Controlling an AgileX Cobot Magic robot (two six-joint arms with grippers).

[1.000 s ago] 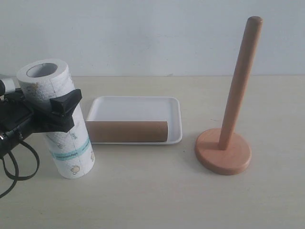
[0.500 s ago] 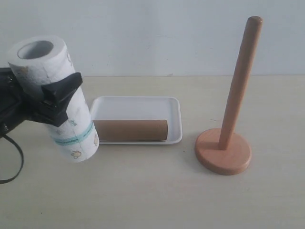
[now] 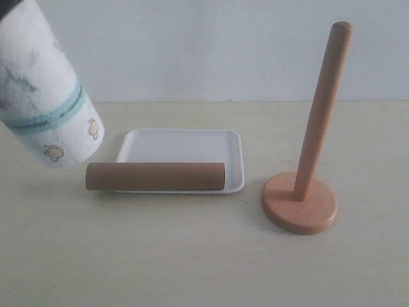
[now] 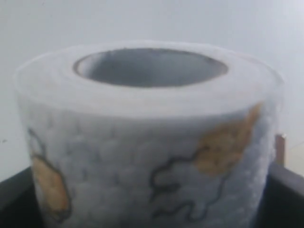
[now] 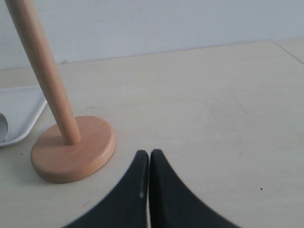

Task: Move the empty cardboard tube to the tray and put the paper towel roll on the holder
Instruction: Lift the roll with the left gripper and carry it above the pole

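The paper towel roll (image 3: 48, 96) hangs tilted in the air at the far left, well above the table. It fills the left wrist view (image 4: 147, 142), where my left gripper (image 4: 149, 209) is shut on it, black fingers (image 4: 13, 197) showing at both sides. That gripper is out of the exterior view. The empty cardboard tube (image 3: 156, 176) lies along the front rim of the white tray (image 3: 185, 144), its left end past the tray's edge. The wooden holder (image 3: 313, 121) stands upright at the right, bare. My right gripper (image 5: 149, 154) is shut and empty, held above the table, out of the exterior view.
A pale wall runs behind the beige table. In the right wrist view a corner of the tray (image 5: 21, 107) and the tube's end (image 5: 2, 127) show left of the holder's pole (image 5: 42, 71).
The left gripper has lifted the towel roll off the table, up and to the left, and has left the exterior view. The tube's left end, once hidden by the roll, now shows.
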